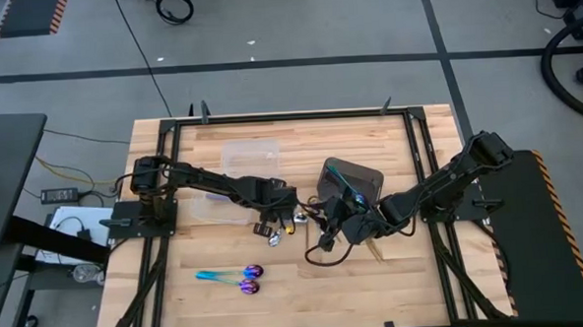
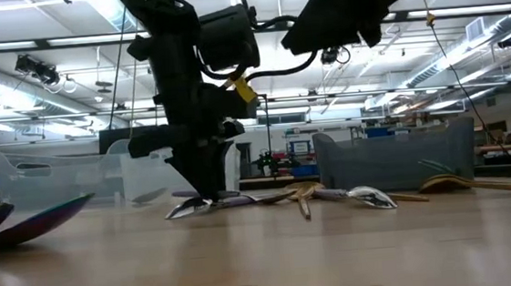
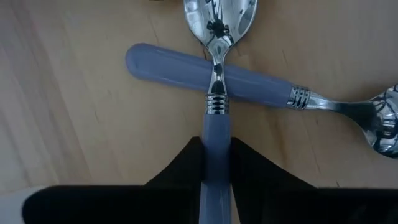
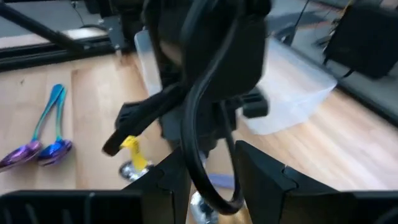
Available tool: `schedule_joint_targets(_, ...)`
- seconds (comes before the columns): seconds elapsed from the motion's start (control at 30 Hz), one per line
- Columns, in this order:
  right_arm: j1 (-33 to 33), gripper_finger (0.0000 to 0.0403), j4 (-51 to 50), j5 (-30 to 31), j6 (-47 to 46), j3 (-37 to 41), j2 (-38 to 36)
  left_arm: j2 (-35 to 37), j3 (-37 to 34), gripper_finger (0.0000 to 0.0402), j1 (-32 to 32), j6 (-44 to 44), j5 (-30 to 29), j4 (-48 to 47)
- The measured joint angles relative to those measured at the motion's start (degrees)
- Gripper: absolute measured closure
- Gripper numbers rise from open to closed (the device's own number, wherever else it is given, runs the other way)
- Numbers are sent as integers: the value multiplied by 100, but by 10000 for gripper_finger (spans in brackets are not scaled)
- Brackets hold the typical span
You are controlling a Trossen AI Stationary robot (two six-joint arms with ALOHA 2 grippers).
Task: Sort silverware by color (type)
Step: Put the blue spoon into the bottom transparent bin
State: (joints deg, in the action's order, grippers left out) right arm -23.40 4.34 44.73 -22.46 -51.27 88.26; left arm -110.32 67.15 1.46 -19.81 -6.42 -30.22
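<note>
Two silver spoons with blue-grey handles lie crossed on the wooden table [image 1: 219, 315]. The upper spoon [image 3: 217, 37] lies with its neck on the lower spoon's handle [image 3: 180, 65]. My left gripper [image 3: 216, 146] comes down on the upper spoon, also seen from above [image 1: 272, 231] and from table height [image 2: 207, 194]. More silverware [image 2: 333, 193] is spread beside it. Two iridescent spoons [image 1: 232, 277] lie side by side nearer the front edge. My right gripper [image 4: 211, 165] hovers partly closed just right of the left one, above the table [image 1: 329, 241]. My left gripper pinches the upper spoon's blue-grey handle [image 3: 216, 127] between its two fingers, just behind the ribbed metal collar. The fingers come steeply from above and stand one on each long side of the handle. The spoon lies flat, resting on the other spoon's handle and the table.
A dark grey bin [image 1: 356, 175] stands at centre right, behind the pile. Clear plastic containers [image 1: 247, 160] stand behind the left gripper. A black cable [image 4: 205, 124] loops in front of the right wrist camera. Bare wood lies along the near edge.
</note>
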Motion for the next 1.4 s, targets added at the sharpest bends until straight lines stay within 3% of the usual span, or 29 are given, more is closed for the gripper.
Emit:
schedule_joint_targets(0.33, -92, 273, -35, 838, 530, -2, -399, 837, -24, 339, -175, 321, 2, -238)
schedule_joint_targets(0.63, 99, 273, -12, 637, 629, -1, -395, 2094, -16, 339, -173, 694, -27, -905)
schedule_joint_targets(1.0, 142, 273, 89, 279, 470, 2, -100, 2893, -62, 339, -10, 1272, -801, -1892)
schedule_joint_targets(1.4, 281, 273, 542, -272, 457, 0, 270, 4447, -1979, 339, 306, 2405, -1266, -1259)
